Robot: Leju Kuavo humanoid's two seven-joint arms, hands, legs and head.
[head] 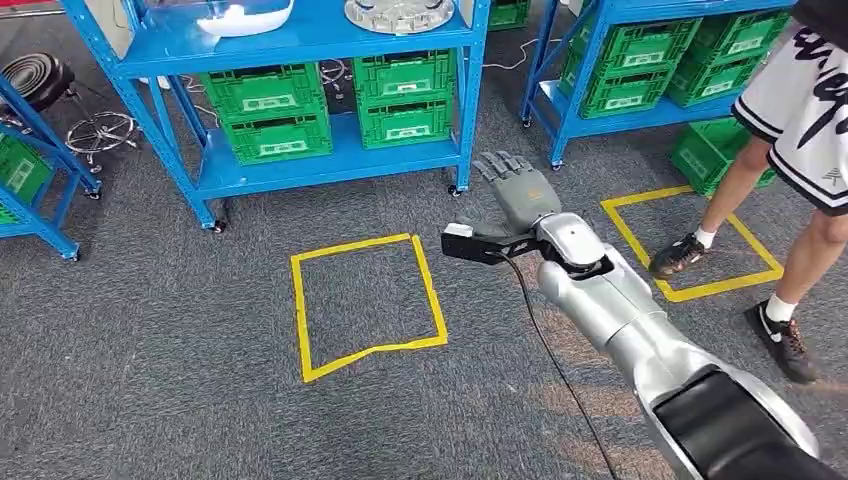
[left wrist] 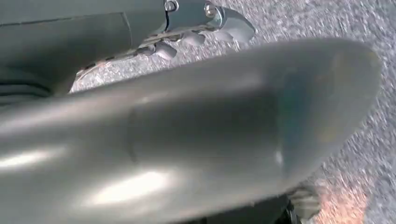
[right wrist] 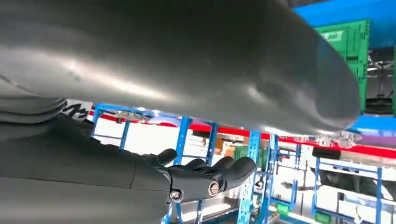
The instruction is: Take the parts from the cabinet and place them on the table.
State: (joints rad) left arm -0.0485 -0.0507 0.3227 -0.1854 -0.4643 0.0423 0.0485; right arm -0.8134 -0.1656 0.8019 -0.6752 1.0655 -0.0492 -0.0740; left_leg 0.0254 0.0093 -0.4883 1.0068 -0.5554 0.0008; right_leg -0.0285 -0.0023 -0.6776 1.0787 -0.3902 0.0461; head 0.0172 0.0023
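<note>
- The parts I'm after sit on the top shelf of the blue rack (head: 300, 40) at twelve o'clock: a round silver part (head: 398, 14) and a white part (head: 245, 17) just left of it, both cut off by the head view's upper edge.
- Green crates (head: 268, 110) fill the lower shelf under them.
- I see no table to put the parts on; I'd judge I must turn to find it.
- What could go wrong: my right hand (head: 517, 190) is stretched out in front of the rack, roughly level with the parts. Reaching in from here, I could knock the shelf edge or nudge a part off.
- A person's legs (head: 760, 200) stand at two o'clock, near my right arm; a wide swing could hit them.
- My right hand's fingers (right wrist: 205, 175) are spread, holding and touching nothing.
- My left hand (left wrist: 196, 35) hangs over the grey carpet (head: 150, 350); whether it is spread or curled I cannot tell.
</note>
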